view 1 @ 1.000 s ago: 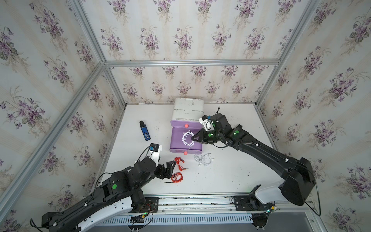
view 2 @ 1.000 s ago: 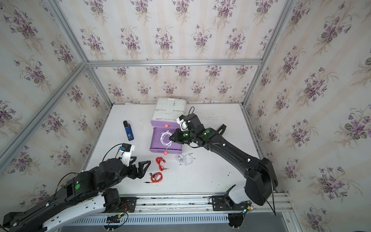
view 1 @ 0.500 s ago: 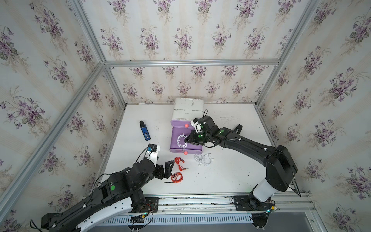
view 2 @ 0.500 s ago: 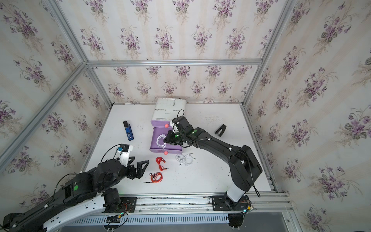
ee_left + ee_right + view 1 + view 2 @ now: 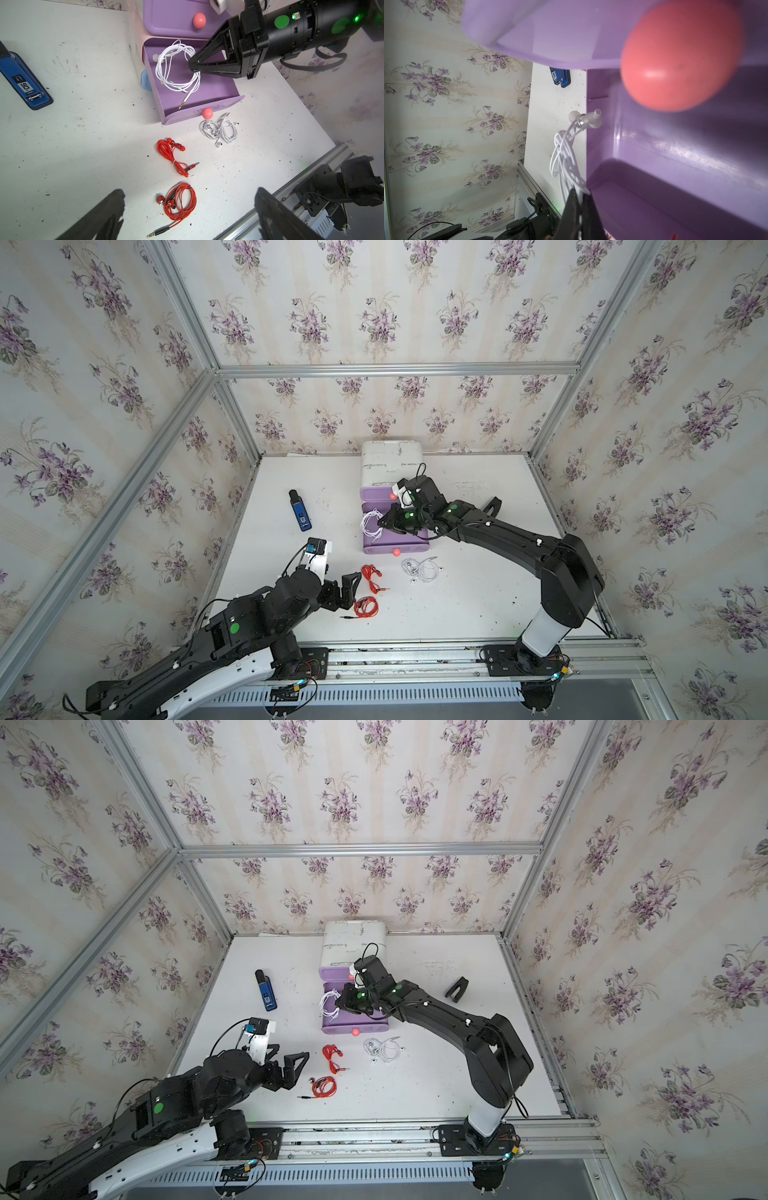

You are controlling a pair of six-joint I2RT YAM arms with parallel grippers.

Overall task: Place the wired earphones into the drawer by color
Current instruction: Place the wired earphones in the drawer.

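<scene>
Tabletop [image 5: 93, 145] open beside drawer [image 5: 207, 93]; right fingers [image 5: 209, 60] pinch white earphones [image 5: 176, 68], seemingly straddling rim; left fingers [image 5: 104, 216] spread.

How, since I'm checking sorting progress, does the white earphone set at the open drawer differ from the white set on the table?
The drawer set is pinched by the right end effector at the purple drawer; the table set lies free in front of it. The drawer set is a wide open loop, plug stretched out; the table set is a tighter tangle. Both are white.
</scene>
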